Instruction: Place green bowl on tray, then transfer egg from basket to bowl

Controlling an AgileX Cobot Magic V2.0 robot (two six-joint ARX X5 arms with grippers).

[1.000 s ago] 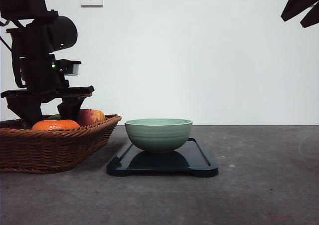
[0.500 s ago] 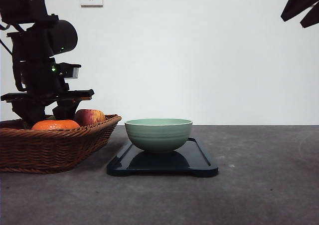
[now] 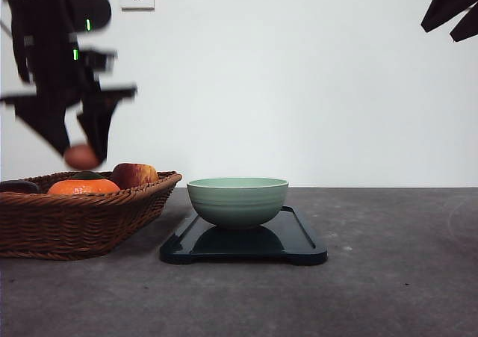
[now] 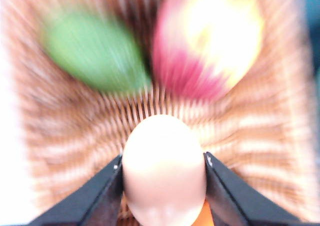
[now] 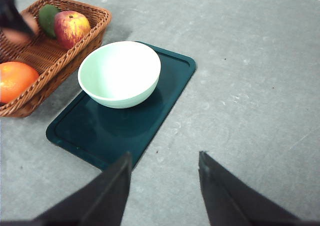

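Left end effector [image 3: 81, 158]: clamped on egg [image 3: 81, 157], above basket [image 3: 82, 217] | green bowl [image 3: 237, 201]: on tray [image 3: 246, 245], to its right | right end effector [image 5: 162, 186]: released, idle

The left arm stands tall at the left of the front view, motion-blurred, its black left claw [image 3: 81, 156] pointing downward with its two fingers pinched against the sides of a pale, smooth oval egg [image 4: 164, 168]. In the left wrist view each dark finger [image 4: 102, 193] presses one flank of the egg. The right claw [image 5: 162, 186] hangs high, seemingly tilted downward, its two black fingers spread apart with nothing between them.
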